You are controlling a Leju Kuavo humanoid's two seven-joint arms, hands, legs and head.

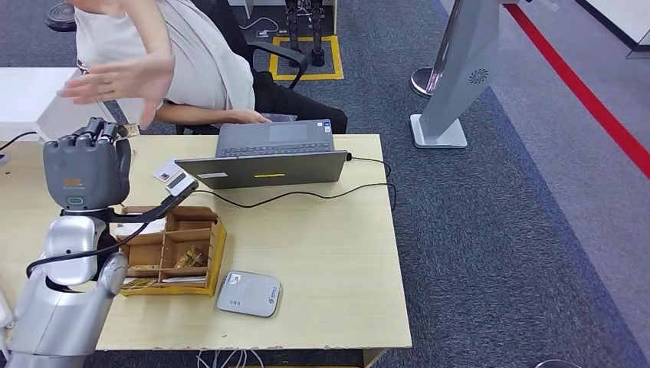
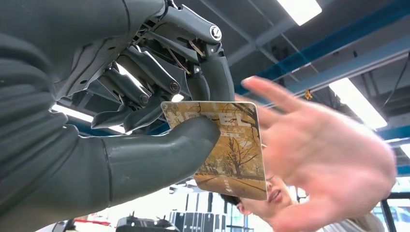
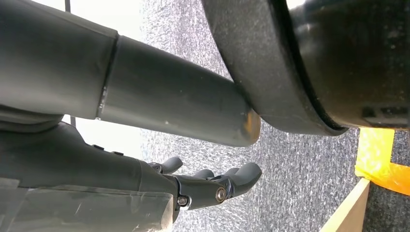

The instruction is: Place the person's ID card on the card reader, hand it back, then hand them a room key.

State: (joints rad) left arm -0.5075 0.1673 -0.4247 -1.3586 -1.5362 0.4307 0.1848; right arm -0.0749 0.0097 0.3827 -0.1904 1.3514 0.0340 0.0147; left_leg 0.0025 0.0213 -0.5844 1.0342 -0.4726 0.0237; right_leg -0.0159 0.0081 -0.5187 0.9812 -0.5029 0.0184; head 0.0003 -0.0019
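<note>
pale wood bench (image 1: 322,253) carries, in the head view, an open grey laptop (image 1: 268,157) with a black cable, a brown wooden compartment box (image 1: 172,249) and a flat grey card reader (image 1: 248,294) just beside the box toward the near edge. a small white card (image 1: 167,172) lies on the bench near the laptop's corner. the left hand (image 1: 86,172) is raised above the bench's far left part, its back to the camera. a seated person in a light top reaches an open hand (image 1: 123,80) toward it from across the bench, close above the robot's hand.

in the left wrist view, the left hand (image 2: 121,116) pinches a golden-brown hotel room key card printed with autumn trees (image 2: 227,150) between its thick grey thumb and its dark fingers (image 2: 212,77), with the card's free end pointing at the person. the person's hand (image 2: 324,159), fingers spread, is right beside the card's edge; whether it touches the card i cannot tell.

in the right wrist view, the right hand (image 3: 208,186) hangs over dark grey carpet (image 3: 290,174) with nothing in it, its fingers loosely released and slightly curved. a pale bench edge and a yellow strip sit at one corner.
</note>
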